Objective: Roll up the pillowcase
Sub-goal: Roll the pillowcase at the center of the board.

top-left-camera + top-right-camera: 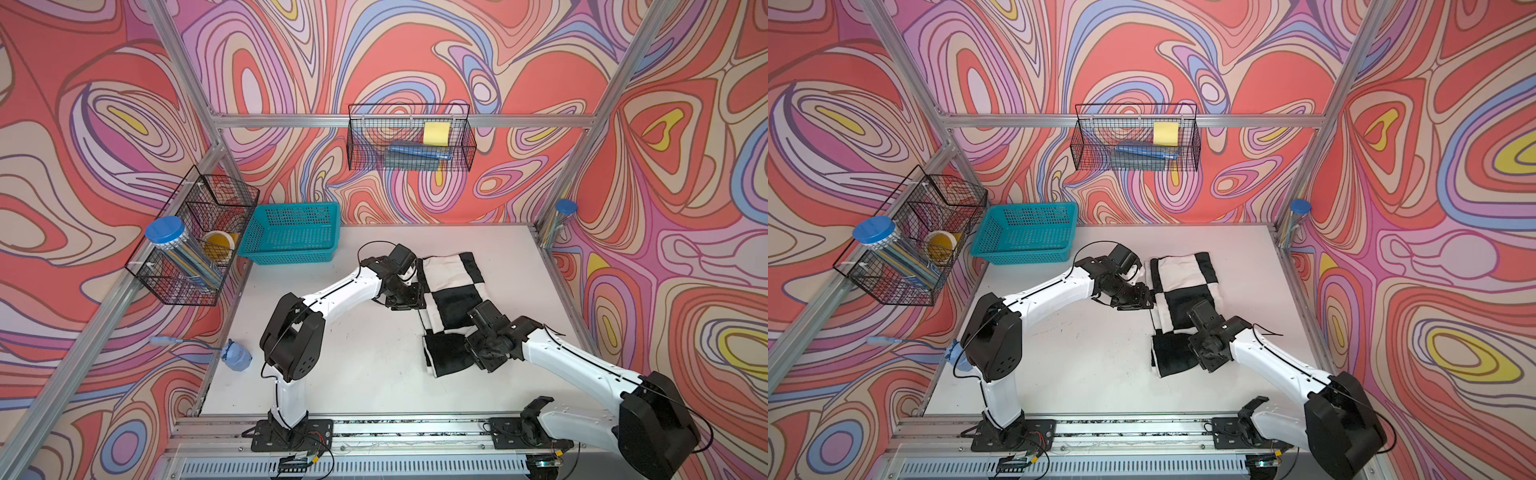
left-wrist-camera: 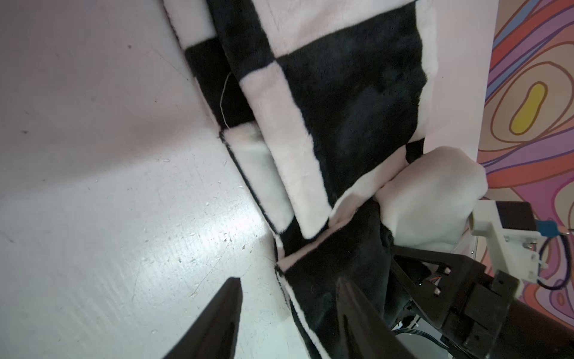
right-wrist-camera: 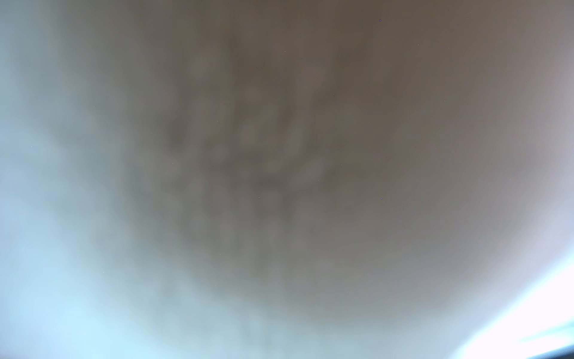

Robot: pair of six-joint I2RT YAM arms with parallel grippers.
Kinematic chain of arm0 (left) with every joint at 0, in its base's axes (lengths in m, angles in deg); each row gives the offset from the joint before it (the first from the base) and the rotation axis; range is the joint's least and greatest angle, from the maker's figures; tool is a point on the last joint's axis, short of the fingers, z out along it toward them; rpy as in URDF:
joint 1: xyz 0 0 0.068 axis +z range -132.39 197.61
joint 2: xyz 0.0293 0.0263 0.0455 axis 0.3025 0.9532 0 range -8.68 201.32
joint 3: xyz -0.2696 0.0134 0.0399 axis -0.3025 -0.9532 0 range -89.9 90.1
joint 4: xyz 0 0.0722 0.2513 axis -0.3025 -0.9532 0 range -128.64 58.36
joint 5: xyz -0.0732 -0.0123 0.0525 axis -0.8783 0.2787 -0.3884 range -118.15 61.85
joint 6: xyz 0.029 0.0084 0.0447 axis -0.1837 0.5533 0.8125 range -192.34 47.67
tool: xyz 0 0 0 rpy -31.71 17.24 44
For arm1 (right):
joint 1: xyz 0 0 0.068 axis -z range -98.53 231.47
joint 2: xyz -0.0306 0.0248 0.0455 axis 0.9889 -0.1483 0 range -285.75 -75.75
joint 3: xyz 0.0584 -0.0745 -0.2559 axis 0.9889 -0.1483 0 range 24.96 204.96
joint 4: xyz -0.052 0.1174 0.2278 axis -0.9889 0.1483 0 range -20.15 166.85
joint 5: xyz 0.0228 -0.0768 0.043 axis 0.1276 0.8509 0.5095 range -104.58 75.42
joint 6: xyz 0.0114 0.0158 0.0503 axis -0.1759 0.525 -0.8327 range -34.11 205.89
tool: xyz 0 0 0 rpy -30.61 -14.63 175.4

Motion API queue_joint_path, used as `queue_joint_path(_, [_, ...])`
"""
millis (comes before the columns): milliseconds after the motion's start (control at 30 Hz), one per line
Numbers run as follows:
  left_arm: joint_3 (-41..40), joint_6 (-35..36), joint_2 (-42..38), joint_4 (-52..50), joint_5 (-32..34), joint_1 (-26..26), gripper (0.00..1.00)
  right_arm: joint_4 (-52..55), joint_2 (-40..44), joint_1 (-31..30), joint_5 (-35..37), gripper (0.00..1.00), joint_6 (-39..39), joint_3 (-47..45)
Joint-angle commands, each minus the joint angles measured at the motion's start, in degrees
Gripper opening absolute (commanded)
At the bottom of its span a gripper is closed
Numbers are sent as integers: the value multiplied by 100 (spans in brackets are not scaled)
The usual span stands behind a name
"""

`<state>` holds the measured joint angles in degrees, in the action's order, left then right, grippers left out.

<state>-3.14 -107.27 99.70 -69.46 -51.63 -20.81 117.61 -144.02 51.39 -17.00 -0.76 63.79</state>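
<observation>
Slippage is our main worry. We see the pillowcase lying as a folded strip right of centre in both top views, on the surface, its lower end curled into a loose black roll. Our left pincer has its jaws apart, astride the strip's left edge, clamping nothing. Our right pincer is buried against the roll, and we cannot tell whether it grips. With the plush unheld on one side, the roll may spring open or wind skewed.

The left arm and right arm had white shells, bulky black joints and thin black cables.
</observation>
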Motion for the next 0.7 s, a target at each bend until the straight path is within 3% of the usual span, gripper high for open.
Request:
queue_joint_path(0, [-28,124,82,46,-117,-69,55,725,-255,122,-316,37,418,396])
queue_joint_path(233, [-101,134,50,118,-240,-131,55,741,-1418,436,-206,44,972,1757])
queue_joint_path(667, [-133,301,-272,23,81,-110,56,580,-2691,1189,-170,55,1606,3299])
